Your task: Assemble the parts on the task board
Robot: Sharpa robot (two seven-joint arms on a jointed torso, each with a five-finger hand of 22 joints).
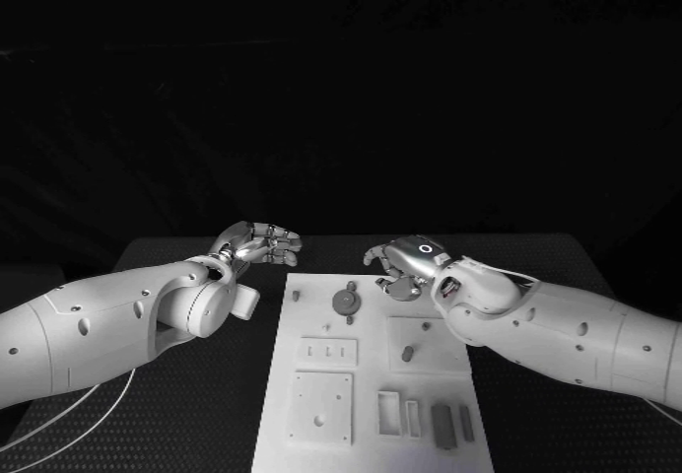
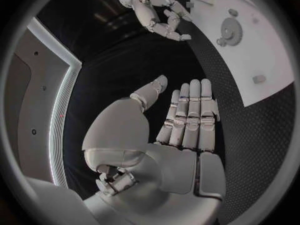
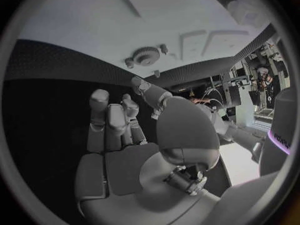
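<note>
Hovering past the far left corner of the task board (image 1: 373, 379), the left hand (image 1: 260, 243) holds nothing, its fingers (image 2: 190, 112) straight and side by side. The right hand (image 1: 408, 264) hangs over the board's far edge, fingers loosely curled, empty. No writing is legible. The white board lies mid-table (image 1: 170, 414); a grey gear (image 1: 346, 300) sits near its far end, 2 grey bars (image 1: 452, 425) at its near right.

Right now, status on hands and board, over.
Left hand open, off the board's left edge. Right hand open, fingers curled, above the task board far end near the gear. Nothing held, nothing blocking.
</note>
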